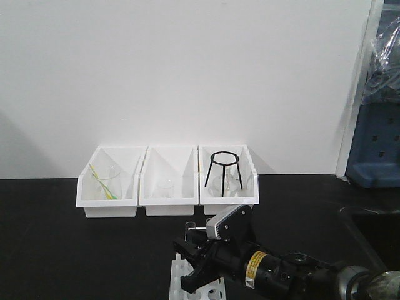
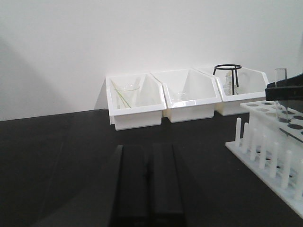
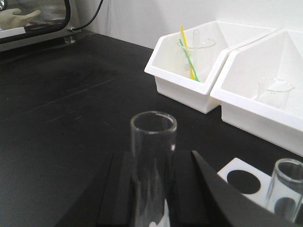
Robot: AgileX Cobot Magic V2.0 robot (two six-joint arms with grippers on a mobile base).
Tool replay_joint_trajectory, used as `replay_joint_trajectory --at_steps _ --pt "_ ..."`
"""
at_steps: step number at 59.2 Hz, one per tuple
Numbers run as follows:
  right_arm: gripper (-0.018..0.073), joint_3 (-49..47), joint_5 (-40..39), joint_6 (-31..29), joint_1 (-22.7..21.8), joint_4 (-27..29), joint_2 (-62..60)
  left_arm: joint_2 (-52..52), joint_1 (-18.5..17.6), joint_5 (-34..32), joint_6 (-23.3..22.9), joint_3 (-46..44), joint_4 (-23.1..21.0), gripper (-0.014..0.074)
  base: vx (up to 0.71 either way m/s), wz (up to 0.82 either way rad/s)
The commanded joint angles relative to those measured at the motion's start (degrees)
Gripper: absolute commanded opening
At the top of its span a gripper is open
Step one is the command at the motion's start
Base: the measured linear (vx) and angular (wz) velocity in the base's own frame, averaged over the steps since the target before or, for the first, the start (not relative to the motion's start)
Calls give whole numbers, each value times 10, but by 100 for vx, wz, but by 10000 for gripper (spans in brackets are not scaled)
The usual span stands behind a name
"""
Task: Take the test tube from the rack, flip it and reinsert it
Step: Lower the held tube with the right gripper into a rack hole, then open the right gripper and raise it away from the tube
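A plain white wall stands behind a black counter, and three white bins sit in a row against the wall. Nearer to the robot is the rack, white, with round holes in its top plate and a row of pegs on one side. The right gripper is at the rack, with its fingers on both sides of the test tube. They look very close to the glass, but the contact is cut off by the lower edge of the right wrist view, so I cannot tell if they are clamped on it. The left gripper hangs low over the counter, apart from the rack, with its fingers together. The test tube stands upright at the rack, with its long axis vertical and its open mouth pointing up. Its lower end is hidden. A second tube stands in a hole just beside it. I judge that the step in hand is setting the tube back into the rack and letting it go. To do it well, the fingers should stay gently on the upper glass. The descent should go straight along the tube's axis until the bottom is seated in the rack, because a sideways push can jam it or knock the neighbour. Only then should the fingers let go.
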Motion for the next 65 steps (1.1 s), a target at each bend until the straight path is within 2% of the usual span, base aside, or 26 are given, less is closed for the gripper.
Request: replay_joint_trajectory --at_steps 1,11,26,30,35,41,46,50,57,60,65 --pt "35 -16 -39 1 -1 10 -29 -5 0 -47 -1 -3 0 -6 0 0" --pt "173 -16 -39 3 -1 12 -29 -5 0 -47 -1 -3 0 -6 0 0" --pt "475 -16 -38 22 -1 10 -36 -5 0 -47 -1 -3 0 -6 0 0" --pt "515 -16 -38 22 -1 10 -50 -5 0 -47 -1 -3 0 -6 0 0" --pt "523 -17 -33 22 -1 12 -78 -5 0 -47 -1 -3 0 -6 0 0" --pt "496 -17 -2 22 -1 17 -127 -5 0 -47 -1 -3 0 -6 0 0" --pt "417 -17 57 28 -1 19 -181 -5 0 -47 -1 -3 0 -6 0 0" --pt "284 -17 125 48 -1 13 -231 -5 0 -47 -1 -3 0 -6 0 0" --pt "-18 -13 245 95 -1 10 -316 -5 0 -47 -1 -3 0 -6 0 0" --pt "-16 0 280 117 -1 12 -352 -5 0 -47 -1 -3 0 -6 0 0" --pt "-13 48 284 125 -1 10 -417 -5 0 -47 -1 -3 0 -6 0 0"
